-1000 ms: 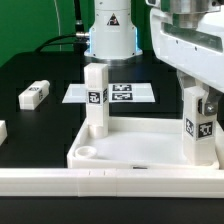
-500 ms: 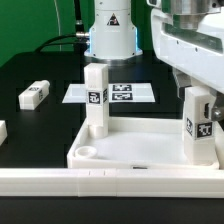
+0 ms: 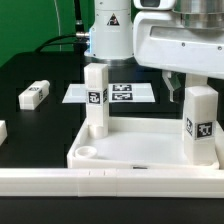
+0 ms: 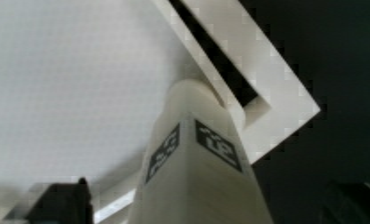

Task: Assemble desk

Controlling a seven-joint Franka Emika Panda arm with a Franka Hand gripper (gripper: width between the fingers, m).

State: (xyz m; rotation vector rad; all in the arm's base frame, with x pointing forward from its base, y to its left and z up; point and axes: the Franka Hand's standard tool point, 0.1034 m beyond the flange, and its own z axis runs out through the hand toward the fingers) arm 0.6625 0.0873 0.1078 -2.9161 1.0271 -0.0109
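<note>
The arm is above the desk. Its jaws, spread wide within the last second, now hold nothing, and one dark finger hangs just clear of the right leg. The tabletop lies at the near edge of the black worktop, against the white rail. The right leg stands upright and unaided in the tabletop's near corner on the exterior view's right. It looks seated, but this step appears not yet done. A second leg stands at the far corner on the left, while the near left socket is empty. Behind the tabletop lies the marker board. A loose leg waits toward the worktop's left edge, and a further leg is cut off by the frame. The backdrop is green.
</note>
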